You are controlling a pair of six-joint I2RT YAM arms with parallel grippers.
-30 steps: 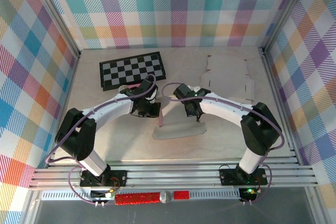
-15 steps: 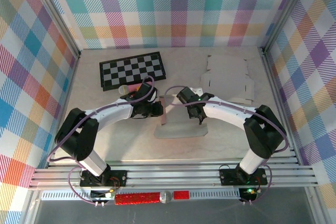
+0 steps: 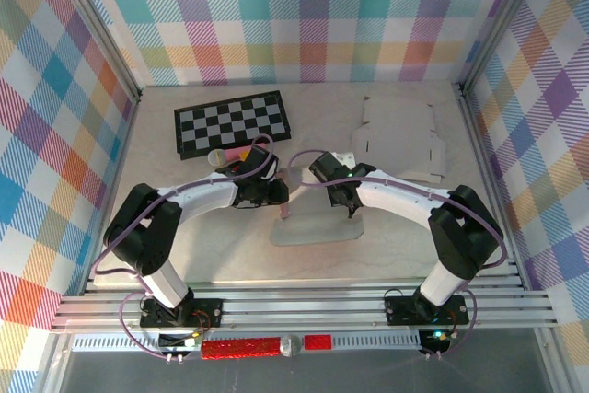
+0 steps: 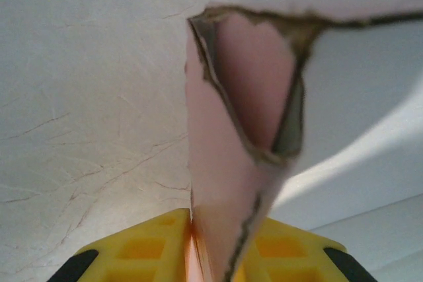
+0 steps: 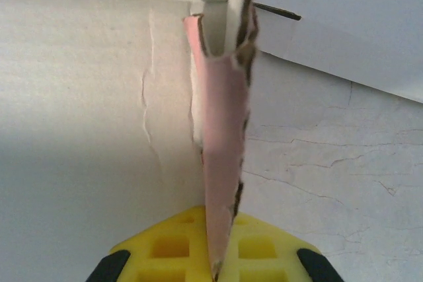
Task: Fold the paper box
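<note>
From the wrists, a pink flap (image 5: 221,130) of the pale cardboard box (image 3: 313,229) stands centre frame. The right hand (image 5: 215,259) pinches it. Whether the left hand (image 4: 221,255) grips it, I cannot tell.

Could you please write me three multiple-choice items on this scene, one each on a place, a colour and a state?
1. Where on the table does the checkerboard lie?
A) front right
B) back left
C) centre front

2. What colour are the right tool's fingers?
A) yellow
B) blue
C) green

3. What is the right tool's state?
A) wide open
B) shut on the checkerboard
C) shut on a flap of the paper box

Key:
1 B, the top view shows it at the back left.
2 A, the right wrist view shows yellow pads.
3 C, the pink flap is pinched between them.
</note>
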